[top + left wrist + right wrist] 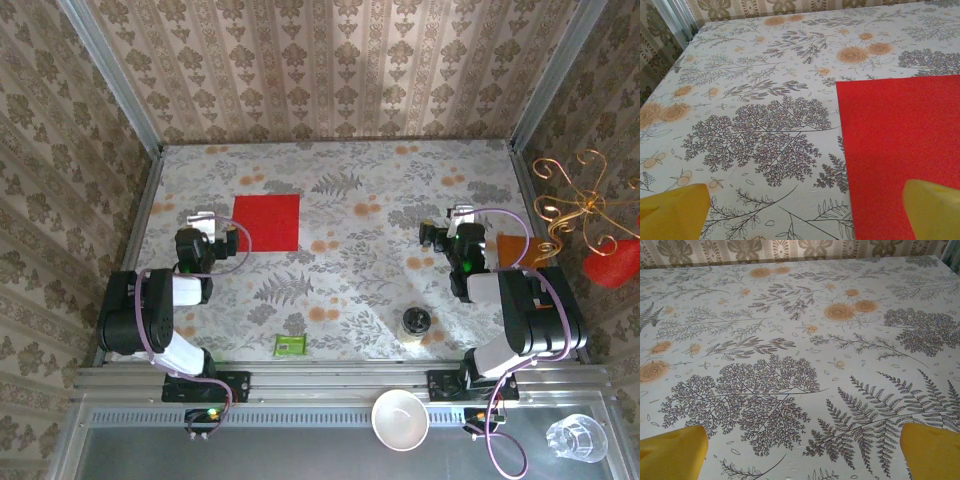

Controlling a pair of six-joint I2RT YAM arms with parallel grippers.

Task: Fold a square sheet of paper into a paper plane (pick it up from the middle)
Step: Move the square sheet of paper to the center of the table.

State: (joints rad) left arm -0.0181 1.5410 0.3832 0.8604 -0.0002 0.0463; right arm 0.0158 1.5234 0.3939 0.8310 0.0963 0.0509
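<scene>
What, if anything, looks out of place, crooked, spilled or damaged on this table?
Nothing stands out. The square sheet of paper lies flat and uncreased, the small jar stands upright, and the green packet lies flat with nothing spilled.

Matt red paper sheet (pixel 900 150) (finely grained)

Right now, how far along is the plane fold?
Nothing done: the sheet lies flat and uncreased on the table. Nothing in hand: left tool open at its left edge, right tool open over bare table. Remaining: pickup and every fold.
</scene>
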